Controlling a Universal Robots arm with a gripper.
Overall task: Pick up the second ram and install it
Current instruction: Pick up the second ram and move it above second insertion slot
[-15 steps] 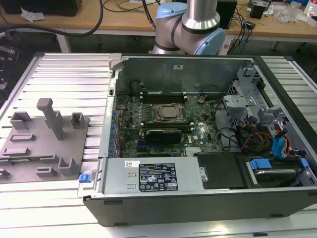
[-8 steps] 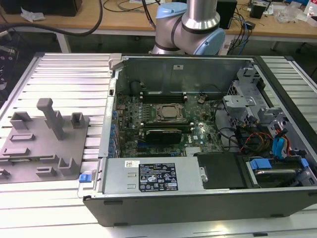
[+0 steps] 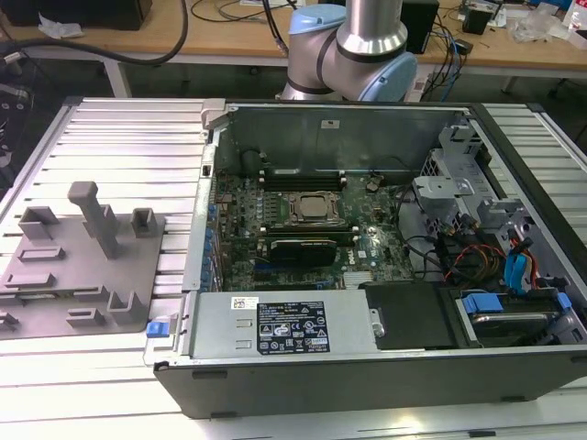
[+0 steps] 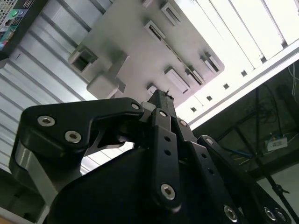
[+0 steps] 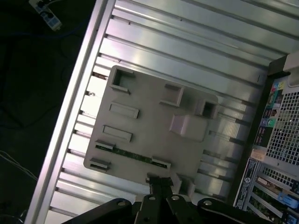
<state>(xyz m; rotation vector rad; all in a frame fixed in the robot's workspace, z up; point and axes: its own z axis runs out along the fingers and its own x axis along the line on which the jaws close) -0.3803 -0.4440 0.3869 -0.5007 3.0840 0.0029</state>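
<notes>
The gripper hangs above the grey holder tray on the ribbed table, its fingers drawn together with nothing between them. The second ram stands on edge between two brackets along the tray's edge closest to the fingertips. The open computer case sits beside the tray.

Bright light, strong glare.
In the second wrist view the ribbed table burns white behind the dark gripper; the computer case is shadowed inside.
</notes>
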